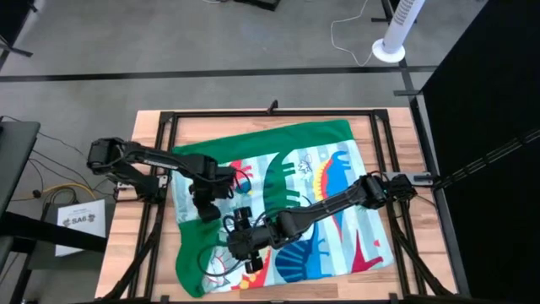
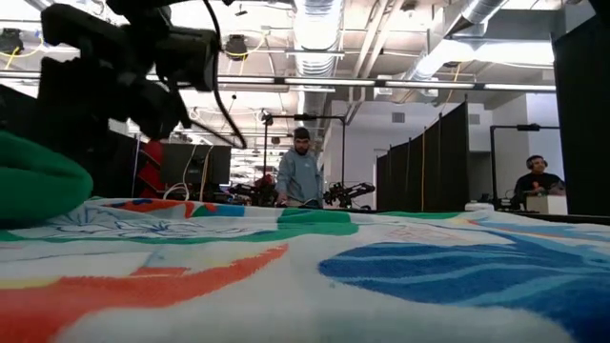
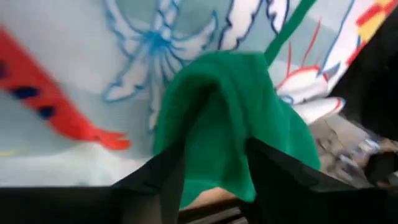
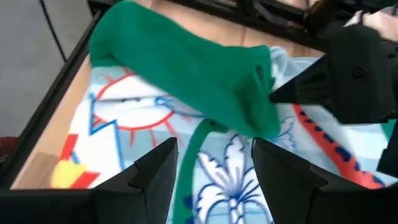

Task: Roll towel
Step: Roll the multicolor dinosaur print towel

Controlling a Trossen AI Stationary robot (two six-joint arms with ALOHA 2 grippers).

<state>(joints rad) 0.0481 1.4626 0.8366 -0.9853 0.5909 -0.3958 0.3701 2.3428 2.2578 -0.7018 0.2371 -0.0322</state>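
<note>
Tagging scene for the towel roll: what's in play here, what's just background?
In play:
- towel
- left gripper, open at a green fold of it
- right gripper, open above the print

Background:
- table
- white fan
- person behind the table

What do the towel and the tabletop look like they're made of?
The green beach towel with the light-blue tropical print looks like soft terry cloth with a matte, fuzzy nap; it bunches into a rounded fold where the left gripper is open at its green edge. The pale tabletop looks like wooden planks, with visible grain lines, though a laminate is possible.
</note>
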